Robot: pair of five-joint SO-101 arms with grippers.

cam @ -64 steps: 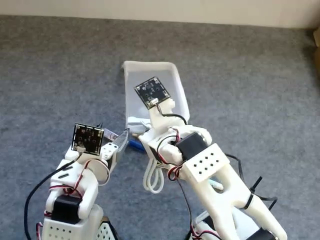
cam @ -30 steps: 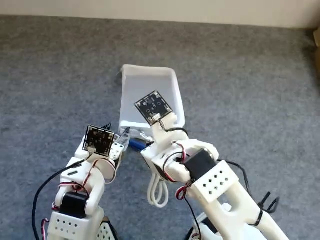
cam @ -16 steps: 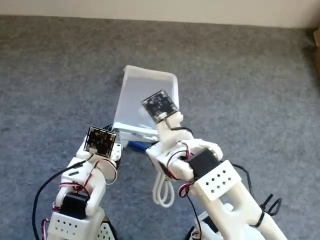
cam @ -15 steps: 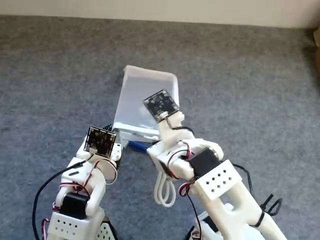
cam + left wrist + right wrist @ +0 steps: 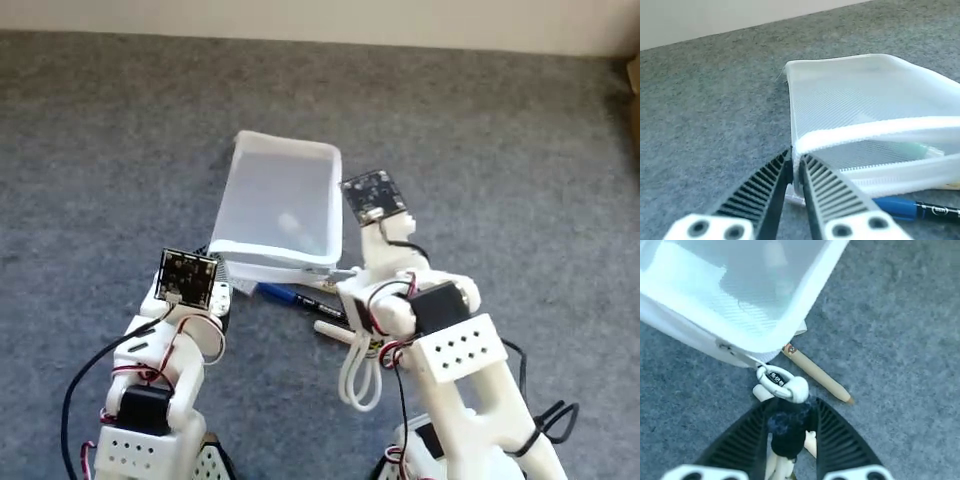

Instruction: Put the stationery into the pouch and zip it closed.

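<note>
Nearest the arms' bases, a loop of white cable (image 5: 360,372) hangs off the right arm over the grey counter (image 5: 520,150). Just beyond it a white pen (image 5: 333,328) lies on the counter, and a blue pen (image 5: 283,294) lies beside it, close against the near edge of the pouch (image 5: 280,205). The left end effector (image 5: 796,172) is clenched on the near corner of the pouch's open rim, the white edge pinched between its ribbed fingers (image 5: 827,192), with the blue pen (image 5: 900,206) on the counter just beside that rim. The right end effector (image 5: 790,425) is at the other near corner, closed around the black wrap of the white cable that touches the white ring pull (image 5: 782,382) of the zipper. A beige pencil (image 5: 815,371) lies on the counter there, one end tucked under the pouch's edge and the tip pointing away from it. The pouch is white mesh, its mouth gaping toward the arms, its body stretching away across the counter. A pale green item (image 5: 914,148) shows through the mesh just inside the opening, though it is too blurred to identify.
</note>
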